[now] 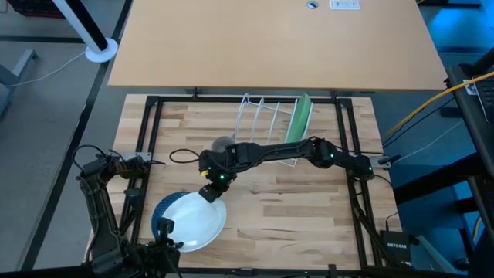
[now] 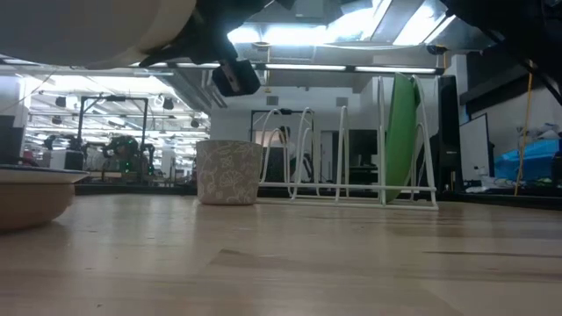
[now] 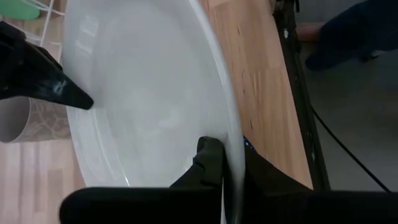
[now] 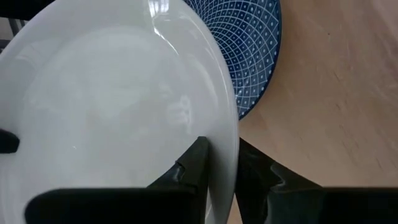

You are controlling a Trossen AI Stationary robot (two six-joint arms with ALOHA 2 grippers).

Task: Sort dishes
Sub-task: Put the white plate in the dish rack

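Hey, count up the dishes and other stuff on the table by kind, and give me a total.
Plates: 2, the green plate in the rack, the white plate
Bowls: 1, the dark blue bowl under the white plate
Cups: 1, the grey cup
Racks: 1, the white wire rack
Total: 5

Plates in sight: two, one white and one green.
White plate [image 1: 194, 222]: one, at the near left of the table.
Dark blue bowl [image 1: 159, 211]: one, patterned, under the white plate with its edge showing at the left.
Green plate [image 1: 298, 117]: one, on edge in the rack at the far right.
Wire rack [image 1: 262, 116]: one, white, at the far middle of the table.
Cup [image 2: 228, 172]: one, grey and patterned, just left of the rack.
Grippers: two, the left gripper [image 3: 225, 163] and the right gripper [image 4: 222, 163], each with one finger on either face of the white plate's rim.
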